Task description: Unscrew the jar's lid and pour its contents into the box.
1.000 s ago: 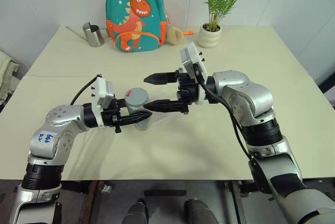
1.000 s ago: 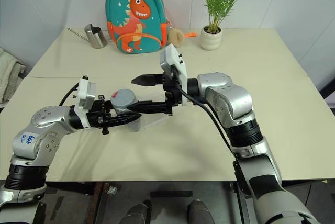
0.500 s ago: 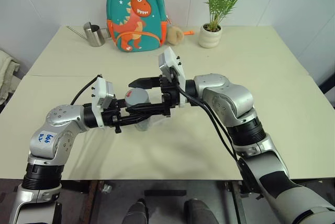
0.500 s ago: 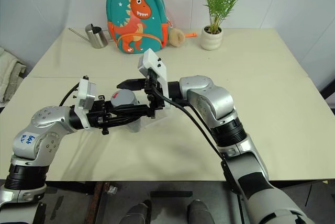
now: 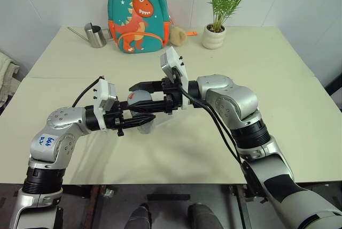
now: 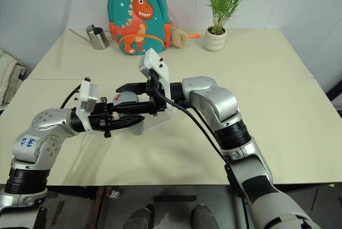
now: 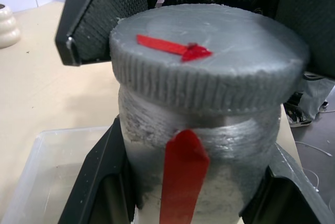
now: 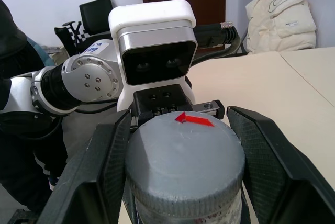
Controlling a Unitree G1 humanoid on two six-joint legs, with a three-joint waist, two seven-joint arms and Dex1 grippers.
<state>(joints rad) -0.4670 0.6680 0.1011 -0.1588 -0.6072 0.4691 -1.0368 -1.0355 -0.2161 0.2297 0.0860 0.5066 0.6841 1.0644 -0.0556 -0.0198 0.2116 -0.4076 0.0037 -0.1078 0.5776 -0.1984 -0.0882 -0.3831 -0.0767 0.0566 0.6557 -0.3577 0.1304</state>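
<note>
Reaching in from the left, the left gripper (image 5: 140,120) is clamped on the body of the small silvery-grey cylindrical jar (image 7: 209,182), holding it upright above the pale cream table (image 5: 278,79); in the left wrist view its two black fingers (image 7: 99,182) press against both sides of the jar, just under the ribbed rim of the lid. The round grey lid with a red arrow mark (image 7: 209,62) sits on top of the jar. From the right, the right gripper (image 5: 140,93) reaches level across to the lid, its textured black pads (image 8: 110,166) standing on either side of the lid; whether they already press on it cannot be told. Beneath and just behind the jar lies the shallow clear plastic box (image 6: 157,122), resting on the table. At the table's far edge stand a small steel watering can (image 5: 95,35), a teal dinosaur backpack (image 5: 138,14) and a potted green plant (image 5: 216,28).
</note>
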